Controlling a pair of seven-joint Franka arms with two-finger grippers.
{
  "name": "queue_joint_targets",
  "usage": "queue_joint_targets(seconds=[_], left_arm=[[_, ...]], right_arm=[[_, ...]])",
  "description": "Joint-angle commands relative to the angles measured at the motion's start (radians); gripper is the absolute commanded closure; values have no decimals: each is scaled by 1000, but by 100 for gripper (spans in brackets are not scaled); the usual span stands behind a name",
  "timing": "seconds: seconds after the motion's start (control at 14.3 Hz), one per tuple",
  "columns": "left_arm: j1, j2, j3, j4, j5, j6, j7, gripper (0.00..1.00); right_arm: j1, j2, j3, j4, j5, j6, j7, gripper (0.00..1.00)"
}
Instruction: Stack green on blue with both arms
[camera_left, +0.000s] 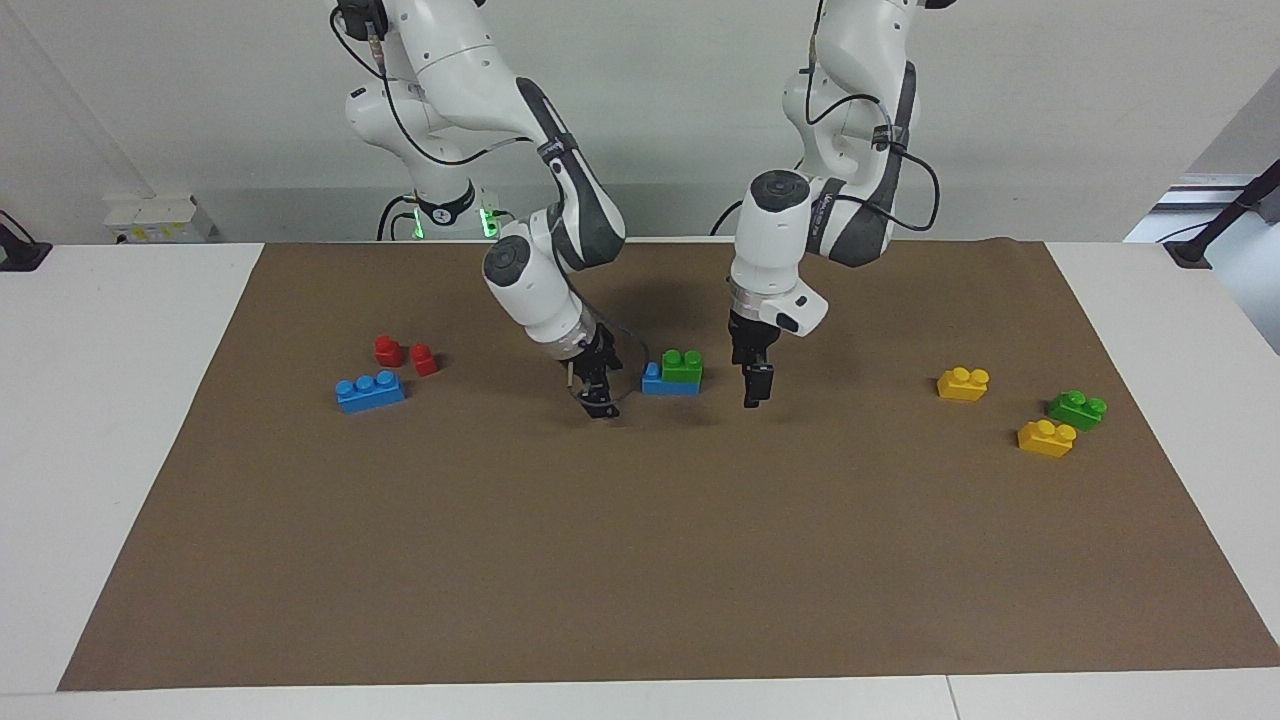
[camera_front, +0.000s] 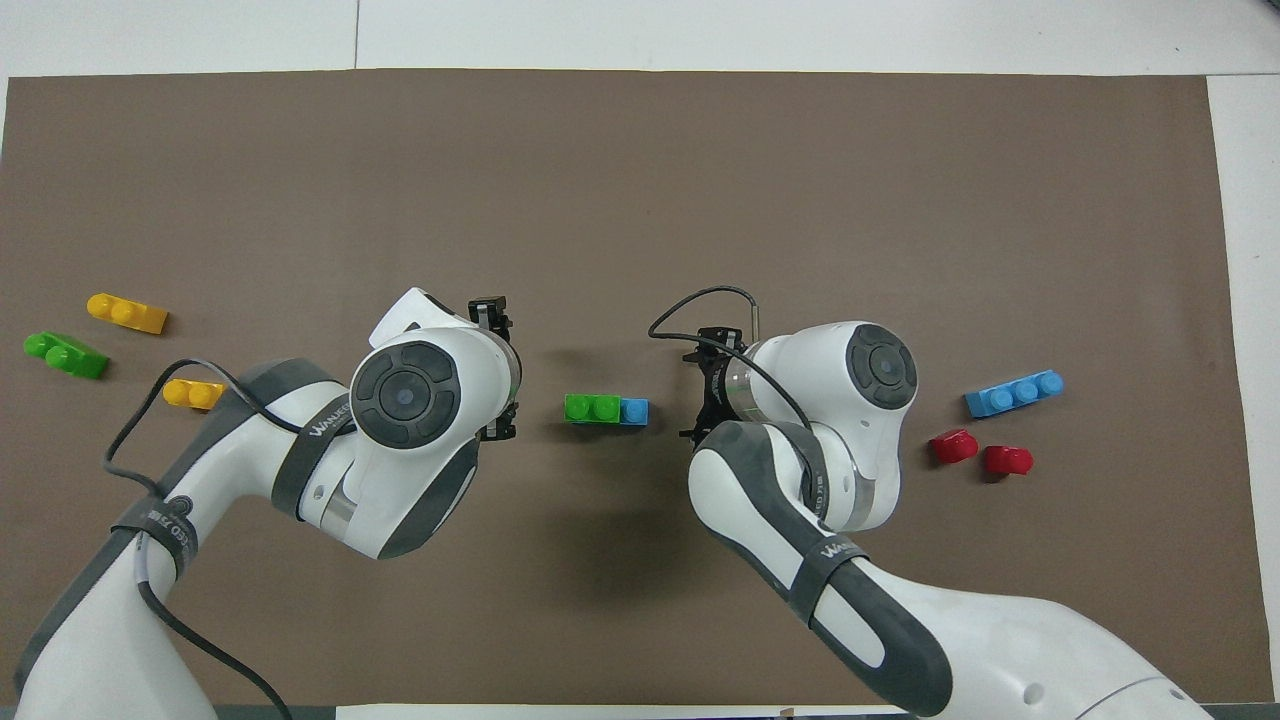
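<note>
Green brick (camera_left: 682, 365) sits on blue brick (camera_left: 660, 381) mid-bench (camera_left: 640, 560); stack looks done. Left hand (camera_left: 757, 385) and right hand (camera_left: 597, 395) flank it, neither grasping anything; finger gap: wide on both. Only retreat left.

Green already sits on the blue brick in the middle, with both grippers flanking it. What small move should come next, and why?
Probably lift both arms clear. The green brick sits on the blue brick, and neither the left gripper nor the right gripper holds anything.
</note>
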Motion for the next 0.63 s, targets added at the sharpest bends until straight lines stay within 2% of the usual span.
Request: queue_joint_targets(seconds=[0.0, 0.35, 0.56], left_arm=[[49, -29, -5, 19, 17, -71, 120, 0], [176, -32, -5, 79, 8, -151, 459, 0], [260, -31, -4, 126, 8, -211, 700, 0]], right_arm=[[-70, -56, 3, -7, 27, -98, -130, 0], [-234, -131, 0, 11, 7, -296, -458, 0], [-325, -176, 0, 13, -106, -388, -687, 0]])
